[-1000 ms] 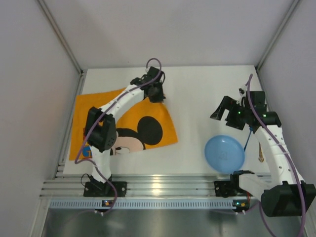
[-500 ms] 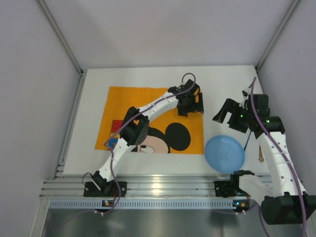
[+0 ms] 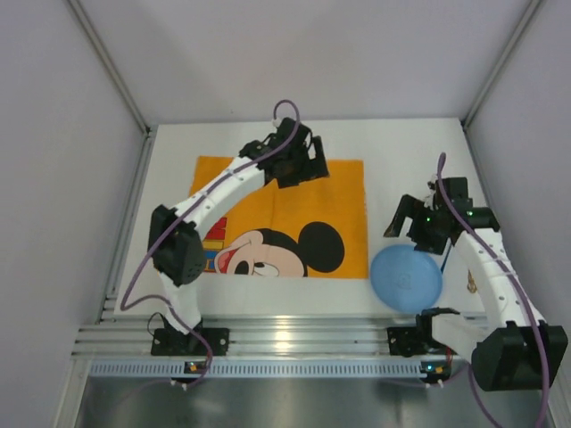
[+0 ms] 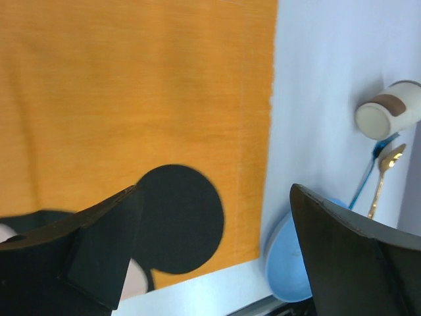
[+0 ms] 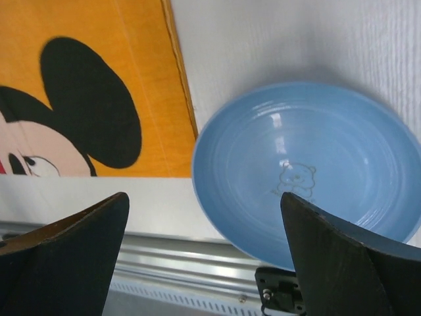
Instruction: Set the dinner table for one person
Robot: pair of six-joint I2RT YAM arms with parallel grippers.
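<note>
The white dinner table (image 3: 401, 152) carries an orange Mickey Mouse placemat (image 3: 285, 218) lying flat at its middle. My left gripper (image 3: 308, 169) hovers open over the mat's far edge, holding nothing. In the left wrist view its open gripper (image 4: 214, 189) frames the placemat (image 4: 131, 99) and Mickey's black ear. A blue plate (image 3: 406, 278) lies right of the mat near the front edge. My right gripper (image 3: 406, 223) hangs open just beyond it. The right wrist view shows the open gripper (image 5: 204, 195) above the plate (image 5: 309, 171), with nothing between its fingers.
A white cup (image 4: 388, 118) lies on its side at the table's right, with a gold spoon (image 4: 388, 171) and a blue-handled utensil (image 4: 365, 178) beside it. The gold spoon (image 3: 470, 283) lies right of the plate. A metal rail (image 3: 285, 334) runs along the front edge.
The placemat was dragged right and squared up. My left gripper then let it go, opened and drew back over the mat's far edge. The right gripper shifted slightly nearer the plate.
</note>
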